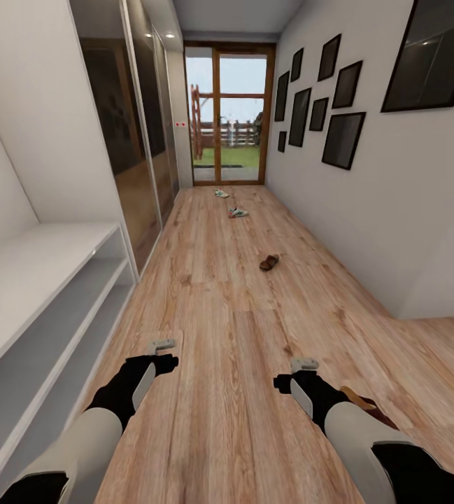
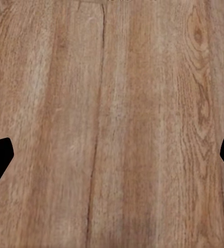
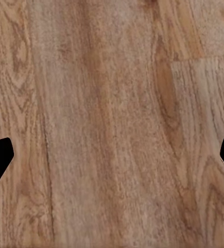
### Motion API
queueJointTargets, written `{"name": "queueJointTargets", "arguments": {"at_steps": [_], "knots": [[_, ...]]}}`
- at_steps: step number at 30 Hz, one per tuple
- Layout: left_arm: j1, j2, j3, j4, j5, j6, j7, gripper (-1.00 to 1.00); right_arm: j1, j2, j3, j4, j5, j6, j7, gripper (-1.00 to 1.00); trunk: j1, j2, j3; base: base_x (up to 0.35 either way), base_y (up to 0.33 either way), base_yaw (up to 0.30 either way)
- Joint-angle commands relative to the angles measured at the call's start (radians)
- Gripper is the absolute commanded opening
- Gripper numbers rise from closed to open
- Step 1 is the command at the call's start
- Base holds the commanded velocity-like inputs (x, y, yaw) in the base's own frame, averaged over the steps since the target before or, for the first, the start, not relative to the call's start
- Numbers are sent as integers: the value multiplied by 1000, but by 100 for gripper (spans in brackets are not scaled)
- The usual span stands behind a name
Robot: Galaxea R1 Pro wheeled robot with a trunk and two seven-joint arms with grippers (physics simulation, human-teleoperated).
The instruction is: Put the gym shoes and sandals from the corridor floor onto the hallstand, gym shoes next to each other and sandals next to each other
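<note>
We see open corridor floor (image 1: 220, 315) ahead, hallstand (image 1: 38, 308) along our left, one sandal (image 1: 268, 262) mid-floor, another sandal (image 1: 366, 404) beside our right arm

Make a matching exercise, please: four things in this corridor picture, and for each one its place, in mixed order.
Things:
1. hallstand
2. brown sandal
3. gym shoes
4. dark frames

Places:
a. far down the floor, near the glass door
b. on the right wall
c. along the left wall
d. mid-corridor on the floor

Pairs: 1-c, 2-d, 3-a, 4-b
</note>
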Motion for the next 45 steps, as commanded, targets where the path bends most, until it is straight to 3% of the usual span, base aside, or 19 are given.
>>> {"name": "queueJointTargets", "arguments": {"at_steps": [1, 12, 45], "knots": [[6, 0, 0, 0, 0, 0, 0, 100, 0, 0, 0, 0, 0, -6, 0, 100, 0, 0, 0, 230, 0, 0], [37, -3, 10, -14, 0, -1, 1, 100, 7, -1, -5, 13, 1, -67, -3, 100, 0, 0, 0, 298, 0, 0], [39, -5, 11, -10, 0, -2, 2, 100, 8, -1, -5, 14, 2, -72, -3, 100, 0, 0, 0, 347, 0, 0]]}}
